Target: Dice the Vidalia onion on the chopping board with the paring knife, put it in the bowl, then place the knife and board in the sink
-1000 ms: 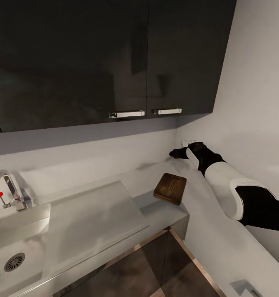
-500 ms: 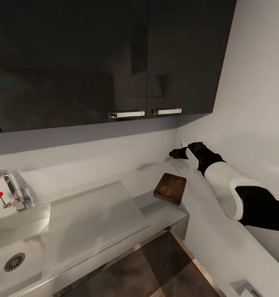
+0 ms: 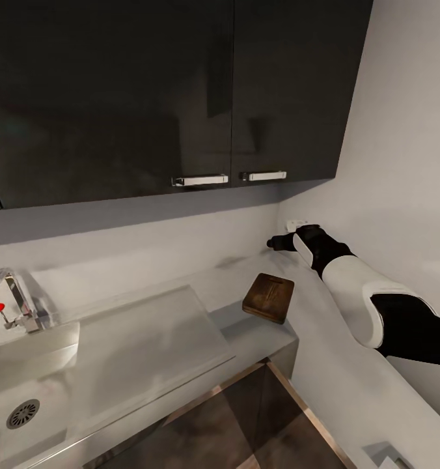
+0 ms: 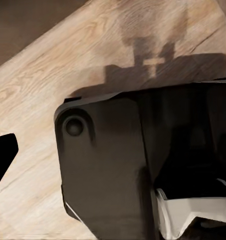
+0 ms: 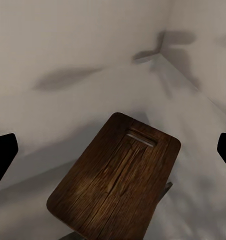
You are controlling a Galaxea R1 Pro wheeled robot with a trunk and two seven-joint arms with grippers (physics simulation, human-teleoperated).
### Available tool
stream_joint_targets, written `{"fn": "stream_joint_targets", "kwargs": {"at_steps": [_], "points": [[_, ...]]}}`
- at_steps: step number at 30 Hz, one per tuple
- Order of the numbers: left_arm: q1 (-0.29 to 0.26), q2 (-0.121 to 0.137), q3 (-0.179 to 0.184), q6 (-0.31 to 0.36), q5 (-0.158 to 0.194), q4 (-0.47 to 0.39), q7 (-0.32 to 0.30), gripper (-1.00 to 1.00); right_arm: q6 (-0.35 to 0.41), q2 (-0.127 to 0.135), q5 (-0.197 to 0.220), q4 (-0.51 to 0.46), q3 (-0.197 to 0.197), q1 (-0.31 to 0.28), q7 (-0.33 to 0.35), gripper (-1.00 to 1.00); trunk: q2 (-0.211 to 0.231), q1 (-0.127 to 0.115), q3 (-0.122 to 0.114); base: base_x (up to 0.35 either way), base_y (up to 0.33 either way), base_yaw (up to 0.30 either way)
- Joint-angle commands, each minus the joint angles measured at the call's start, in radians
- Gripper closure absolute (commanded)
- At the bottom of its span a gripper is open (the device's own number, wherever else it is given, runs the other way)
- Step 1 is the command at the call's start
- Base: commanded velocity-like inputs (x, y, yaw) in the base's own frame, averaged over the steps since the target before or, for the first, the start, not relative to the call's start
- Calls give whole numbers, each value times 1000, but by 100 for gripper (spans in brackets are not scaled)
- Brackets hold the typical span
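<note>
One arm in play: right gripper [image 3: 275,243] extended into back corner of countertop [image 3: 259,329], just past chopping board [image 3: 268,297]. Right wrist view: fingertips at both frame edges, wide apart, nothing held, board below and between them. Board lies at counter's end, well apart from sink [image 3: 31,391] basin. Left gripper: can't tell its state. Judgement: board-pickup step, knife and onion unseen. Next: lower over board edge, close, carry to sink.
</note>
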State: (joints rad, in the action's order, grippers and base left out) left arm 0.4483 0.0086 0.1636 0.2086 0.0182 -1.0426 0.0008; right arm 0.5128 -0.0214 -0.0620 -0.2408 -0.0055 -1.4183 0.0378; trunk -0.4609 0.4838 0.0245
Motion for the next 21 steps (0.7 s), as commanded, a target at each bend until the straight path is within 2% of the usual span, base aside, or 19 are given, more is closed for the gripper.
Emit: {"fn": "stream_joint_targets", "kwargs": {"at_steps": [1,3,6,11,17,19,21], "points": [[0,1,23,9,2,17,0,-100,6,0,-7,-2,-1,-1,4,-100,-2,1,2,0,0,0],[1,2,47,13,3,54,1,-100,6,0,-8,-2,-1,-1,2,-100,-2,1,2,0,0,0],[1,2,59,15,4,112,0,-100,6,1,-9,0,-1,-1,1,-100,-2,1,2,0,0,0],[1,2,63,16,7,171,0,-100,7,1,-10,0,-2,-1,-1,-100,-2,1,2,0,0,0],[0,1,61,17,10,201,1,-100,7,1,-9,1,-2,-1,2,-100,-2,1,2,0,0,0],[0,1,60,17,15,207,1,-100,7,1,-9,1,-2,0,3,-100,-2,1,2,0,0,0],[0,1,59,17,36,227,1,-100,7,1,-9,1,-1,0,3,-100,-2,1,2,0,0,0]]}}
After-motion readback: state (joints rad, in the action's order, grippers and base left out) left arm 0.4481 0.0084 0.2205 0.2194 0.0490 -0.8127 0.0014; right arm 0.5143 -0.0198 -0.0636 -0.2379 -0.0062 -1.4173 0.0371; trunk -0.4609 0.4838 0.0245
